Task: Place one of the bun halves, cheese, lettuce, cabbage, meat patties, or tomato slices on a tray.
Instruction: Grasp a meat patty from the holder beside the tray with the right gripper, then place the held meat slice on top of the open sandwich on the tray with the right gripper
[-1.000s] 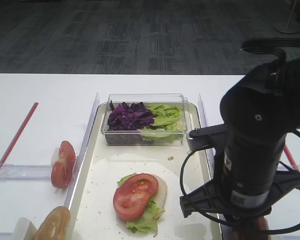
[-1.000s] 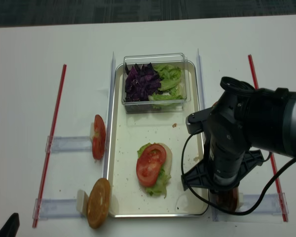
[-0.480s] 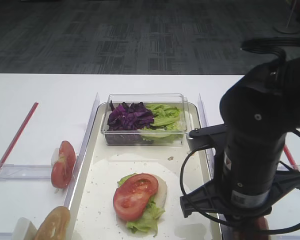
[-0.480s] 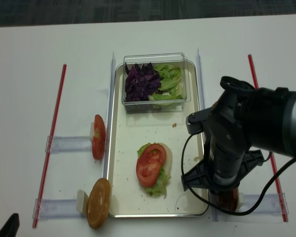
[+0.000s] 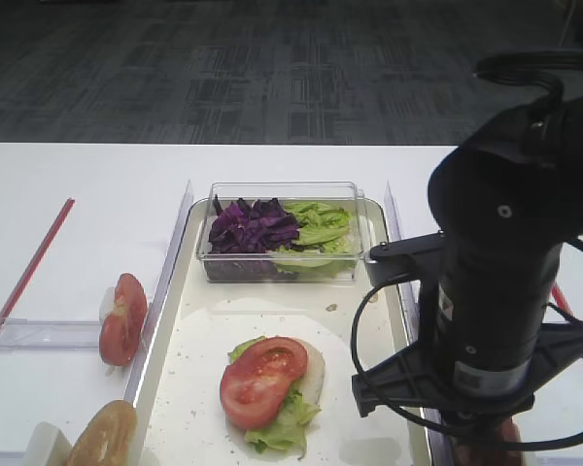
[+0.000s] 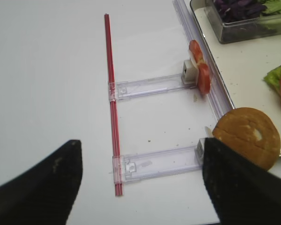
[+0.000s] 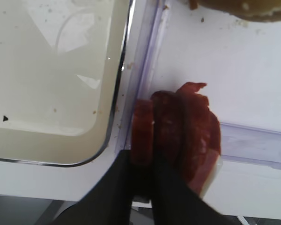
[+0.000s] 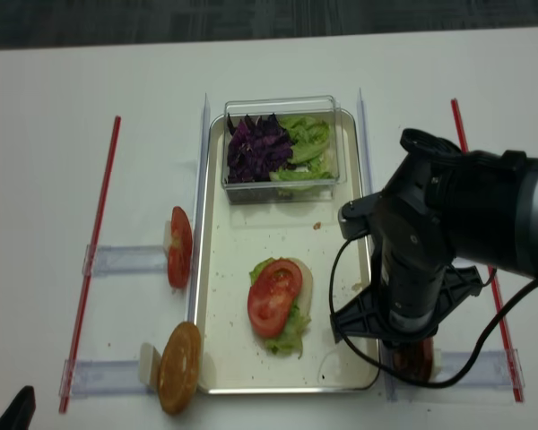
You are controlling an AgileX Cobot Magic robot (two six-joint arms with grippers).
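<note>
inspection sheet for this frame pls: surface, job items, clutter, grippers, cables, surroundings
Surface: white table, two red strips, clear plastic rails.
Tray: cream, crumbs scattered; holds a stack with tomato slice over lettuce.
Clear box: on the tray's far end, purple cabbage left, green lettuce right.
Off tray, left: spare tomato slices, bun half on edge.
Meat patties: upright on a rail right of the tray.
Clutter: nothing seen beyond crumbs.
Right gripper: shut on one meat patty.
Left gripper: open, empty.
Cables: black loops around the right arm, over the tray edge.
Surroundings: dark carpet.
</note>
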